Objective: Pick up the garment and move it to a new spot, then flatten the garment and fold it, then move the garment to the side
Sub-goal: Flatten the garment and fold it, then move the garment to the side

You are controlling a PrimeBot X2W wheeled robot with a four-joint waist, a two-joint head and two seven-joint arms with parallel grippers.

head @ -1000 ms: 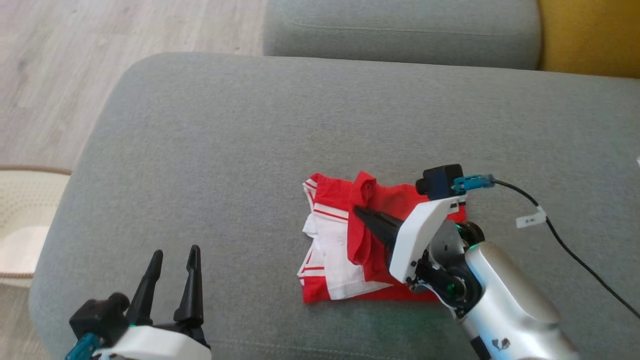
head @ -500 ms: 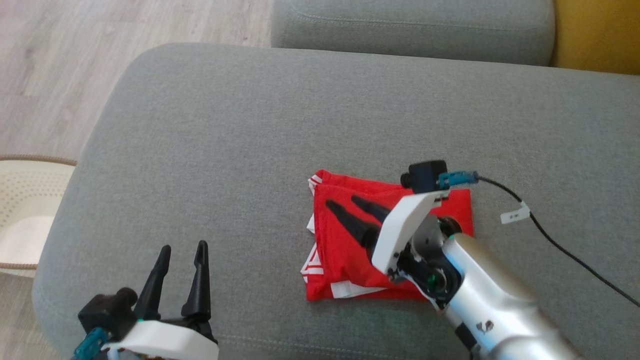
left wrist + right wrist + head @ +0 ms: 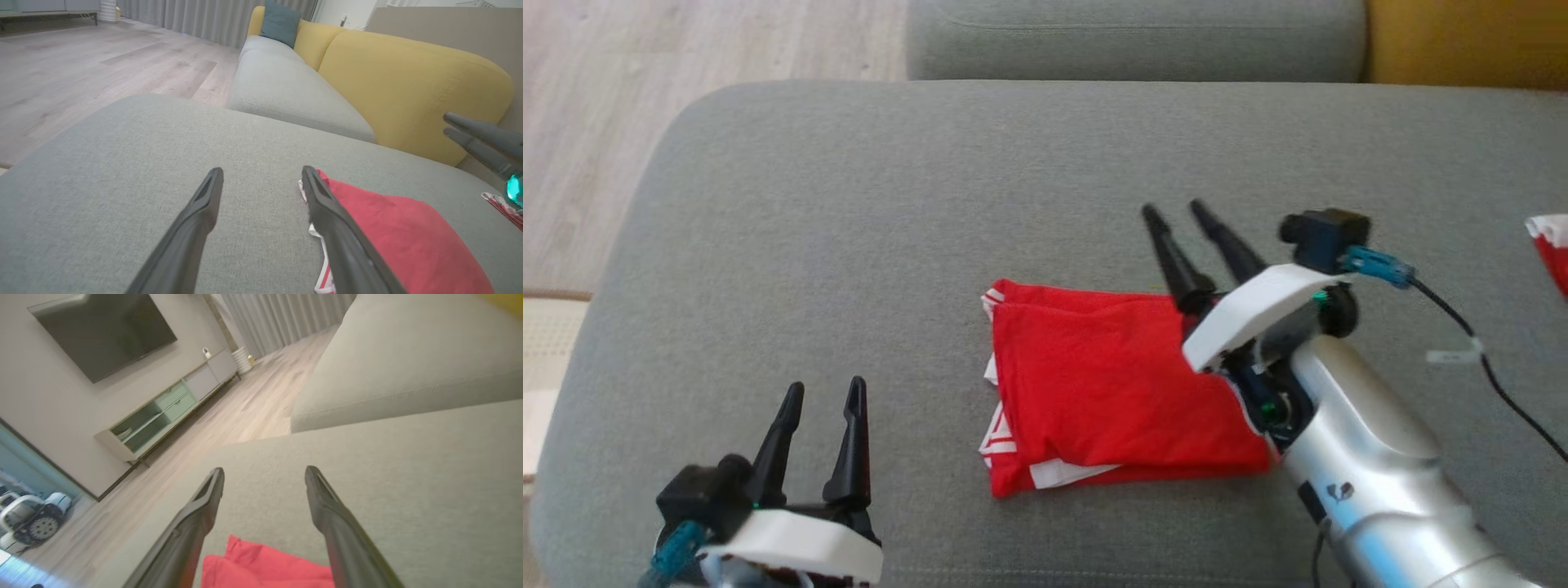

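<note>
1. judged to be at the end of the fold step, just before the last move to the side: garment (image 3: 1119,384) already in a compact folded packet, with no jaws on it.
2. right jaws spread wide and empty, at the right-centre of the head view, pointing to the top of the frame and apparently raised over the upper right corner of the garment. in the right wrist view, grey sofa cushion (image 3: 408,477) between the two fingers and red cloth near the bottom edge.
3. left jaws also spread and empty, at the lower left of the head view, well apart from the garment. in the left wrist view, red cloth at the lower right of the frame, partly behind the right finger.
4. next move, as a judgement: lowering one pair of jaws to an edge of the packet, pinching through all layers together, then carrying it low to the side. otherwise a risk of the top layer opening.
5. place of the garment: lower centre of the head view, flat on the sofa cushion.
6. look of the garment: red on top, nearly rectangular, mostly smooth. white and red-striped trim peeking out at the left edge and lower left corner, layers not fully aligned there. probably soft and thin, likely to sag when lifted.
7. at the right edge of the head view, another red and white cloth (image 3: 1550,245), well apart. cannot tell what it is.
</note>
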